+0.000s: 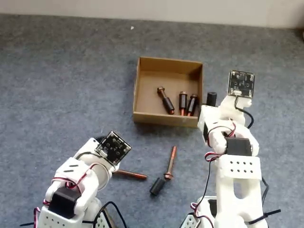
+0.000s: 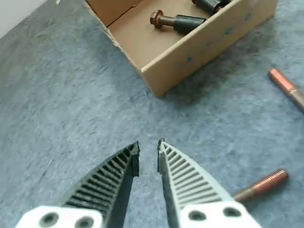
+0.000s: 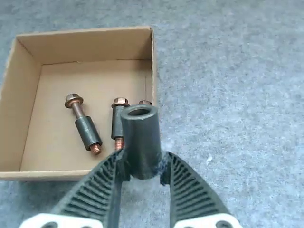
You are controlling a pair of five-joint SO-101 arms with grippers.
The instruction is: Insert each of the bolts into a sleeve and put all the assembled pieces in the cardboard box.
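Note:
The cardboard box [image 1: 142, 90] sits mid-table with three bolt-and-sleeve pieces [image 1: 166, 100] lying in it. My right gripper [image 3: 142, 164] is shut on a black sleeve [image 3: 140, 137], held upright just outside the box's right wall [image 3: 153, 61]; the same sleeve [image 1: 211, 99] shows from above. My left gripper [image 2: 148, 151] hovers over bare carpet near the box's front left corner [image 2: 156, 83], slightly open with nothing between its fingers. One loose copper bolt [image 1: 130, 174] lies beside the left arm, its threaded end [image 2: 263, 184] pointing away from the gripper. A second bolt [image 1: 170, 161] lies by a loose black sleeve [image 1: 157, 186].
Grey carpet covers the table. The right arm's white body [image 1: 232, 161] stands right of the loose bolt and sleeve. Open carpet lies left of and behind the box.

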